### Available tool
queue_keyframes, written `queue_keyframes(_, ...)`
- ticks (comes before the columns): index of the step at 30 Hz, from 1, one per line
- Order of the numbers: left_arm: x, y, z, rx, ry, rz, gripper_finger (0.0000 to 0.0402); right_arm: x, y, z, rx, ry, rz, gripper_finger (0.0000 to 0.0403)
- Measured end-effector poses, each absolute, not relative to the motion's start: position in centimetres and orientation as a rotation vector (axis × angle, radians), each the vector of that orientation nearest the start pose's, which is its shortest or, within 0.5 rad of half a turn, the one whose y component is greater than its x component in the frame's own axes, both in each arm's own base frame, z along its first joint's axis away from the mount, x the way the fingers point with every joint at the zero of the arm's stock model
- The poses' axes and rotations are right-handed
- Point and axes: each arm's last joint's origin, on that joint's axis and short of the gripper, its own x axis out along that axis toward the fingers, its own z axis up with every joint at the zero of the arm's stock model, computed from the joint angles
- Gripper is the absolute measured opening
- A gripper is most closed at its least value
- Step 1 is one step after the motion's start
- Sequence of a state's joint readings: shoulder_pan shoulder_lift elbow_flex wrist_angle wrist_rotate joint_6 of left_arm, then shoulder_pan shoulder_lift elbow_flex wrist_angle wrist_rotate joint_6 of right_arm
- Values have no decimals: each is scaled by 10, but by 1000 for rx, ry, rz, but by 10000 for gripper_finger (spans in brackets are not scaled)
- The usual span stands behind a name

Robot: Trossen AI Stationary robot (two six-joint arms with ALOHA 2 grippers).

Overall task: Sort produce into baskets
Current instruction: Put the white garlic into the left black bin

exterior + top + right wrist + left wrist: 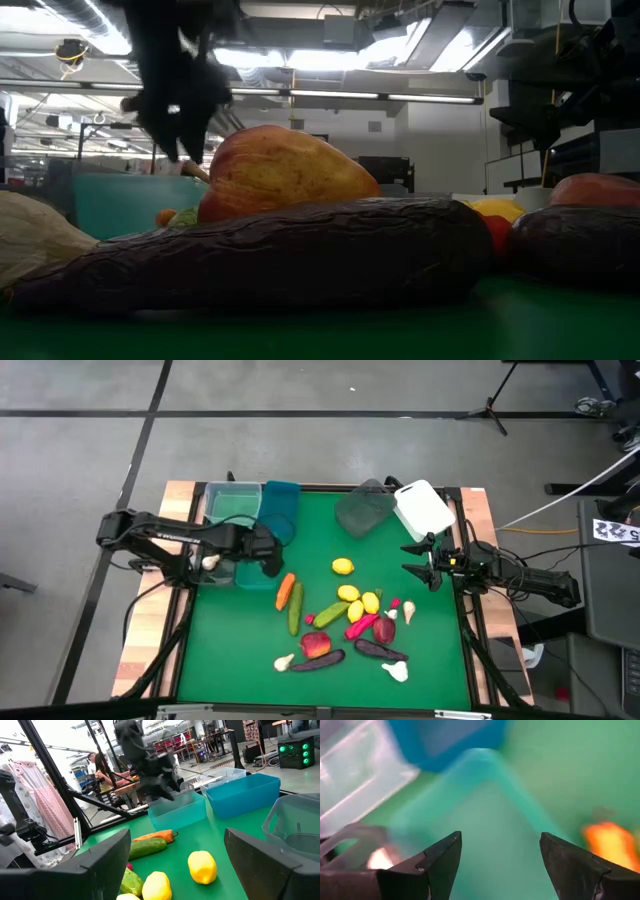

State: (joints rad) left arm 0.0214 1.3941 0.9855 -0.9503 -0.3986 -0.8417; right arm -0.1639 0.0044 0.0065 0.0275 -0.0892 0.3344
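Observation:
My left gripper (266, 560) is open and empty, just above a teal tub (485, 820) at the mat's left edge; it also shows in the low view (178, 110). A white garlic bulb (210, 562) lies by that tub's left end. Clear green (232, 505), blue (282, 510), grey (362, 512) and white (423, 508) tubs stand along the far edge. Lemons (343, 567), a carrot (285, 590), cucumbers (295, 610), apples (315, 645), eggplants (318, 660), a pepper (360, 626) and garlic (395, 671) lie loose on the green mat. My right gripper (420, 562) is open and empty at the right edge.
The loose produce is bunched in the mat's middle and near part. In the low view an eggplant (260, 250) and an apple (280, 170) fill the foreground. The table's wooden edges (180, 495) flank the mat. A person (102, 770) shows in the room beyond.

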Motion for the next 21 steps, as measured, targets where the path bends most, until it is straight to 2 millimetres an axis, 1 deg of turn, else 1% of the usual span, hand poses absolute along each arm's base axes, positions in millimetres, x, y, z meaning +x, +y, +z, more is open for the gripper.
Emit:
queue_keyframes(3,250,-9,244,-426,1087,714,264,97,-13,168,329,-41,-69,319)
queue_keyframes(5,252,-30,251,-404,1080,614,264,97,-13,168,328,-41,-69,319)
queue_keyframes(10,246,-87,257,-329,1057,370,264,97,-13,168,328,-42,-69,319)
queue_keyframes(13,242,-113,258,-376,1021,310,264,97,-13,168,328,-41,-69,319)
queue_keyframes(15,237,-126,258,-410,1003,298,264,97,-13,168,328,-42,-70,319)
queue_keyframes(17,235,-134,258,-421,965,319,264,97,-13,168,328,-41,-72,319)
queue_keyframes(19,231,-139,258,-396,934,343,264,97,-14,168,328,-41,-79,319)
queue_keyframes(21,232,-140,257,-375,904,361,264,97,-14,168,329,-41,-83,319)
